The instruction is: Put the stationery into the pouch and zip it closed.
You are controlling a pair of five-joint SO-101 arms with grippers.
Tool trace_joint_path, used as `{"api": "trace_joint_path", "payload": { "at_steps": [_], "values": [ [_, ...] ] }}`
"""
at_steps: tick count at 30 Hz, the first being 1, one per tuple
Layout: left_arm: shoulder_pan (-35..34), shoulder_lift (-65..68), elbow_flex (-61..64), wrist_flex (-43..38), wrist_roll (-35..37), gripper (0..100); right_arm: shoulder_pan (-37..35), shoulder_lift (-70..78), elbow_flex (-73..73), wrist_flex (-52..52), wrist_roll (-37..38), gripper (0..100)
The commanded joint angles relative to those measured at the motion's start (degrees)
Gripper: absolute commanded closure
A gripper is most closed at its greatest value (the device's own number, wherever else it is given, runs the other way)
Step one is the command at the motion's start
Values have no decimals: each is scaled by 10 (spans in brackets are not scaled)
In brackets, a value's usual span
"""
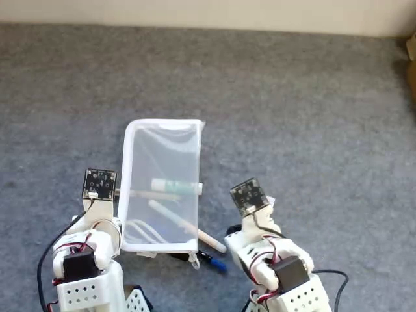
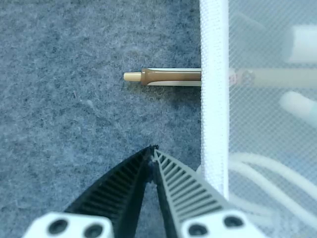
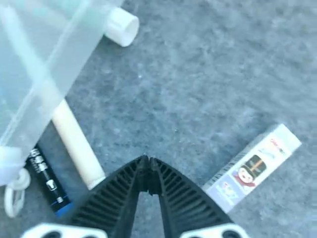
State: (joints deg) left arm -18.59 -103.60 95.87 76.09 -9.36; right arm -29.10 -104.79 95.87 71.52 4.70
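Over bare grey bench [image 2: 74, 124], your left tool [image 2: 151, 148] is clenched on nothing, its tips close to the white hem of the pouch [image 2: 214, 99], at the nine o'clock edge. Just beyond those tips a brown-capped pen [image 2: 163, 77] pokes out past the hem; whether its barrel runs inside the mesh or under it, I cannot tell. Your right tool [image 3: 146, 159] is also pinched shut and empty, off the pouch's four o'clock corner. Near it lie a cream pen [image 3: 74, 141], a black and blue pen [image 3: 47, 183] just beside that, and a boxed eraser [image 3: 252, 168] a little apart. Expect the pens to be light, stiff and smooth: they will likely roll or swivel, so take each across the middle of the barrel. Flat faces should make the eraser the easy one; grip its narrow sides. Treat the pouch as limp and very light; it will probably slide and crumple, so pin the hem with one tool and pull the zip ring [image 3: 12, 198] with the other.
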Motion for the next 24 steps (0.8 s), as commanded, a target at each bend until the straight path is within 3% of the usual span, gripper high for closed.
{"api": "trace_joint_path", "payload": {
  "at_steps": [1, 11, 24],
  "values": [
    [-6, -3, 13, 4, 6, 993, -24, -7, 73, 4, -4, 993],
    [-6, -3, 13, 4, 6, 993, -151, -9, 73, 4, -4, 993],
    [-6, -3, 13, 4, 6, 993, -160, -9, 73, 4, -3, 993]
  ]
}}
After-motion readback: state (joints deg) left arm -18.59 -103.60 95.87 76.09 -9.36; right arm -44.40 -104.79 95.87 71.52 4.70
